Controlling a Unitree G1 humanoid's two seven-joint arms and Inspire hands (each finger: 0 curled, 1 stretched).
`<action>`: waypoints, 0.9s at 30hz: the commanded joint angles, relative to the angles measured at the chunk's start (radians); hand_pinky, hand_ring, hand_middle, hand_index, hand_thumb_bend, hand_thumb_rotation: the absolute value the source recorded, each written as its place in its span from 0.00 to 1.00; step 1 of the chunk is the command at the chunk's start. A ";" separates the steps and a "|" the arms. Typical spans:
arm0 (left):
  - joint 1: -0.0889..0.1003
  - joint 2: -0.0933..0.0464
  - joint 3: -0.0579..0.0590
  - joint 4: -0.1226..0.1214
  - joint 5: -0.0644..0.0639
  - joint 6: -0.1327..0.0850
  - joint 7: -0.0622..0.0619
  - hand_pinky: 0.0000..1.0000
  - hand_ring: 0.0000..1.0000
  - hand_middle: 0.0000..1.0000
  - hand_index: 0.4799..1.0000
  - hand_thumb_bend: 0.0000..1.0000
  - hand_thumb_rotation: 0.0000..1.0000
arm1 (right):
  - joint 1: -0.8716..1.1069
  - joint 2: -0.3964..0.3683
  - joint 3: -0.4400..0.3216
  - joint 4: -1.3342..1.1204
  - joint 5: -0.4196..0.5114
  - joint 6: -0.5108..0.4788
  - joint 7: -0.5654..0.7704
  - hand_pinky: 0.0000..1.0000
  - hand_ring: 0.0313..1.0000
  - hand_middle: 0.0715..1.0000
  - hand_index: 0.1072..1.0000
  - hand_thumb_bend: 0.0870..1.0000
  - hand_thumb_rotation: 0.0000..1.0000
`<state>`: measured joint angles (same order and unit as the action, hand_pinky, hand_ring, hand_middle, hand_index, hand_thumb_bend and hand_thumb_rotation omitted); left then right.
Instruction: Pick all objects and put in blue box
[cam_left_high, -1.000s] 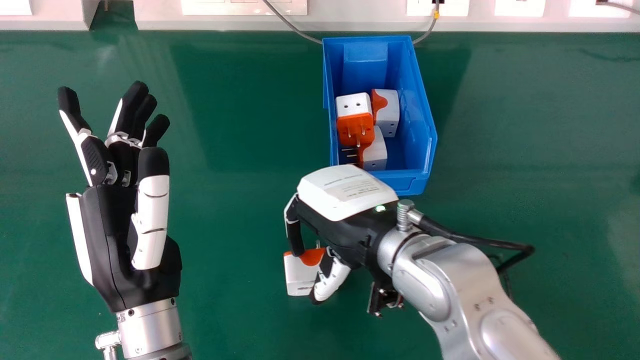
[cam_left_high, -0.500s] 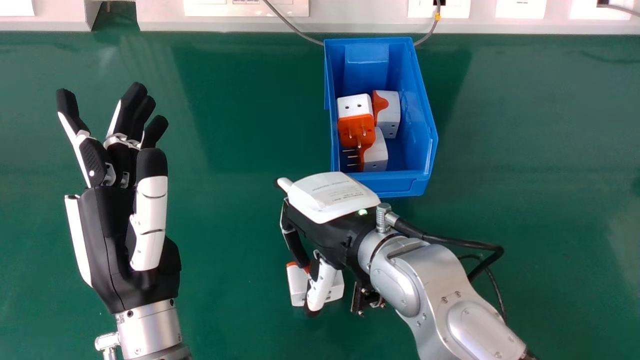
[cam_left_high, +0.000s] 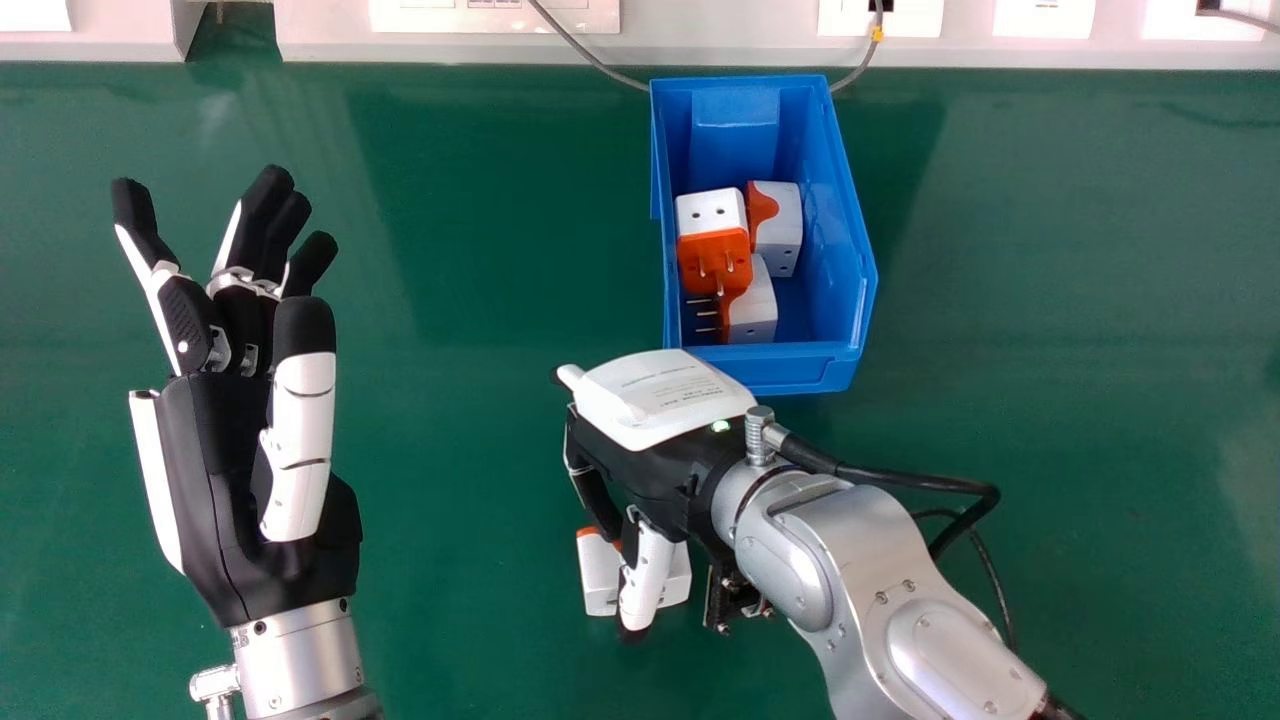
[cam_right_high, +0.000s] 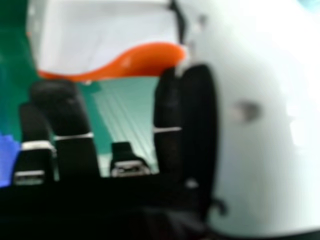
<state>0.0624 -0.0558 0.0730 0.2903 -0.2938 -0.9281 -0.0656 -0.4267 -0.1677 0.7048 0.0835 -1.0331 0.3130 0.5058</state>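
Adapter, white and orange, sits at seven o'clock from the blue box; my right hand is open around it, not pinching it. Three other adapters lie inside the box. My left hand, spread, is at nine o'clock.

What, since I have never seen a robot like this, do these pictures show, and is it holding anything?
This is a two-armed humanoid robot. The head view looks down from its head; the right hand view comes from a camera at its right hand.

On the green surface stands a blue box holding three white-and-orange plug adapters. The right hand has its thumb and fingers curled around another adapter, but is not gripping it; whether it is off the surface, I cannot tell. The left hand is open, palm bare.
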 joint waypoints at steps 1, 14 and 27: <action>0.003 -0.057 -0.007 -0.019 0.003 -0.014 -0.002 0.86 0.88 0.87 0.74 0.69 0.58 | 0.024 -0.026 0.016 0.009 -0.010 -0.001 0.027 0.78 1.00 1.00 0.95 0.91 0.04; 0.009 -0.052 -0.008 -0.024 0.006 -0.015 -0.005 0.86 0.88 0.87 0.74 0.68 0.59 | 0.067 -0.082 -0.006 -0.232 -0.072 0.042 0.124 0.83 1.00 1.00 0.96 0.95 0.11; 0.005 -0.057 -0.008 -0.026 0.025 -0.009 0.010 0.85 0.88 0.87 0.74 0.67 0.61 | 0.109 -0.093 -0.060 -0.447 -0.170 0.049 0.228 0.85 1.00 1.00 1.00 1.00 0.17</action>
<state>0.0639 -0.0557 0.0717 0.2895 -0.2800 -0.9275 -0.0598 -0.3203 -0.2678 0.6608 -0.3266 -1.1854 0.3688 0.7339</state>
